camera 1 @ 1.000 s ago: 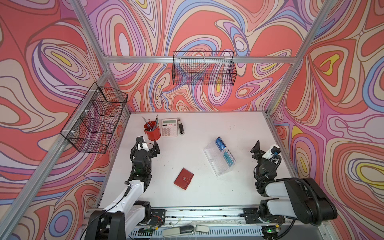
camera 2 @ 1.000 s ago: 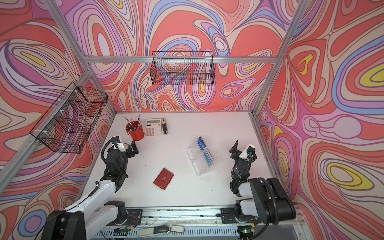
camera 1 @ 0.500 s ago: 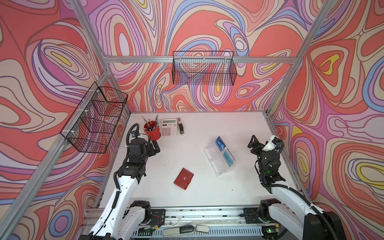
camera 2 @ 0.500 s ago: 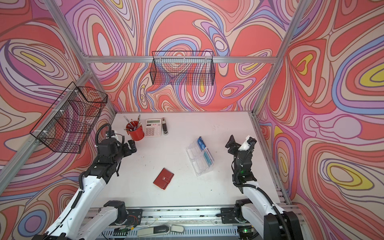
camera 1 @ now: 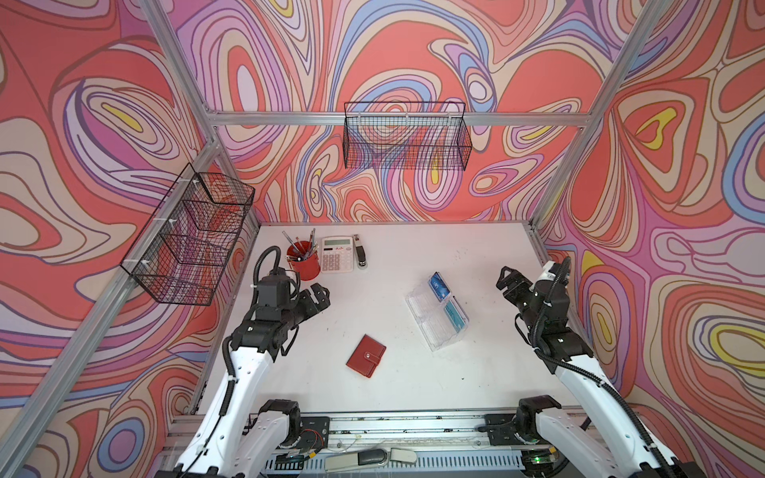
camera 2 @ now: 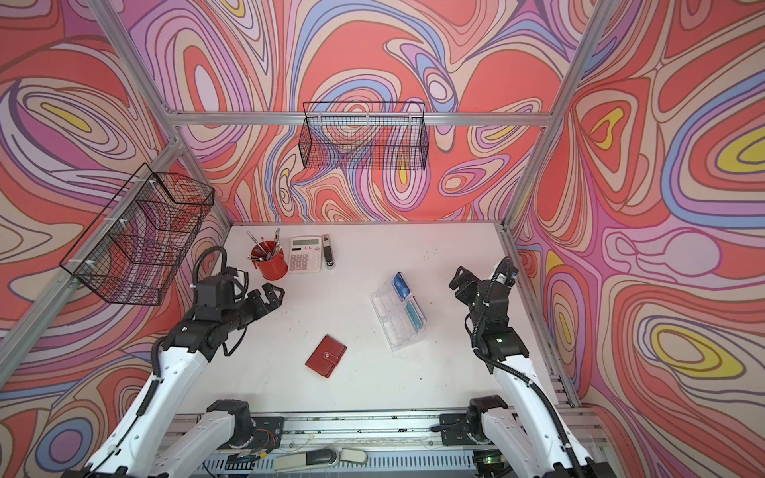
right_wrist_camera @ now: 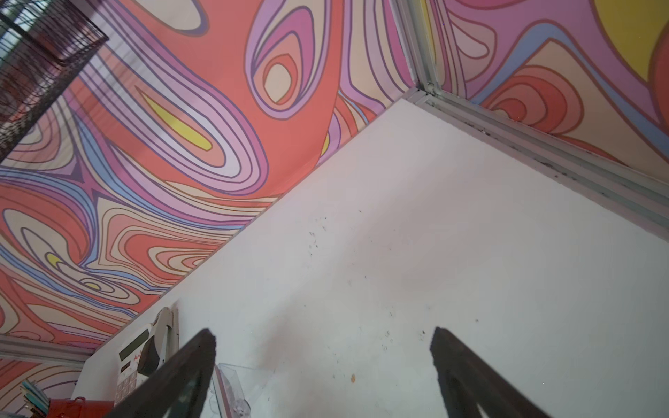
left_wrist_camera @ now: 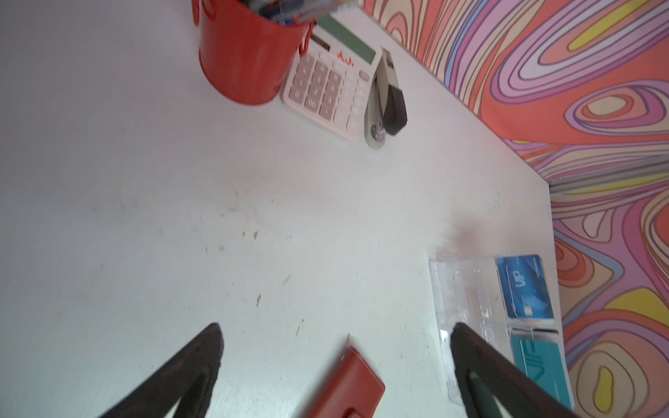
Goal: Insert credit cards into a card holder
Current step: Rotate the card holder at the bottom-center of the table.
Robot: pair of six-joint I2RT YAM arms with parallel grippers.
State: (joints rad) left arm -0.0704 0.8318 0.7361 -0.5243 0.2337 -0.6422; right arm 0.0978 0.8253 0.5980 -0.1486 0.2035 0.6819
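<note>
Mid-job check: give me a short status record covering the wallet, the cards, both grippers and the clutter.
card holder: red, closed, tab snapped, flat on the table
blue card: standing in the clear acrylic stand
teal card: same stand, nearer slot
left gripper: open, empty, near the red pen cup
right gripper: open, empty, near the table's right edge
clutter: calculator, stapler, back left
progress: no card inserted yet

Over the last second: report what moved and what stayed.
The left arm and right arm unfolded from tucked poses; the left end effector swung inward, the right end effector edged forward. Both open, nothing grasped. The card holder, credit cards and clear stand stayed put.
</note>
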